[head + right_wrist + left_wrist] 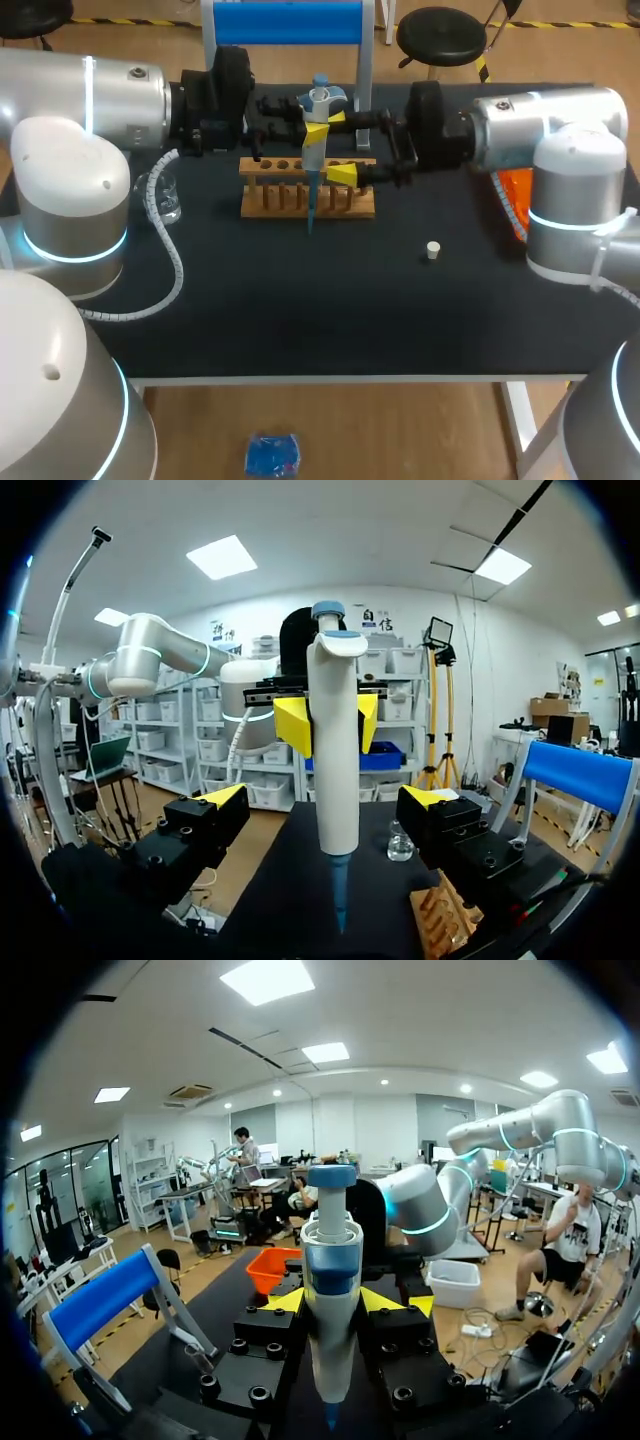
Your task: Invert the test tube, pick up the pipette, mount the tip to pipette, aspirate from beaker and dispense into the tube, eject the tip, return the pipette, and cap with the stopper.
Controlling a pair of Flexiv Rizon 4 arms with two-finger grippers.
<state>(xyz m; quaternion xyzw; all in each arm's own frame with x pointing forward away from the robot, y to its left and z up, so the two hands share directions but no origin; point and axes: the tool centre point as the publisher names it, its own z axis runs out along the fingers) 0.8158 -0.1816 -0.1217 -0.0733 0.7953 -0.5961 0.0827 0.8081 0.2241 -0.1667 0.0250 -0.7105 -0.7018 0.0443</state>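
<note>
Left claw (332,1301) pinches the smooth white pipette (332,1250) upright; right claw (328,798) spread wide near wooden rack (275,200)

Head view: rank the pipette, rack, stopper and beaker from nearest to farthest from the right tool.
1. pipette: right at the right tool, gripped by the left tool.
2. wooden rack: just below and in front of it.
3. stopper: further out, toward the front right.
4. beaker: farthest, far left beside the left arm.

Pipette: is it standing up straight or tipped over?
Upright: the pipette hangs pointy end down, button on top, clamped in the left gripper.
</note>
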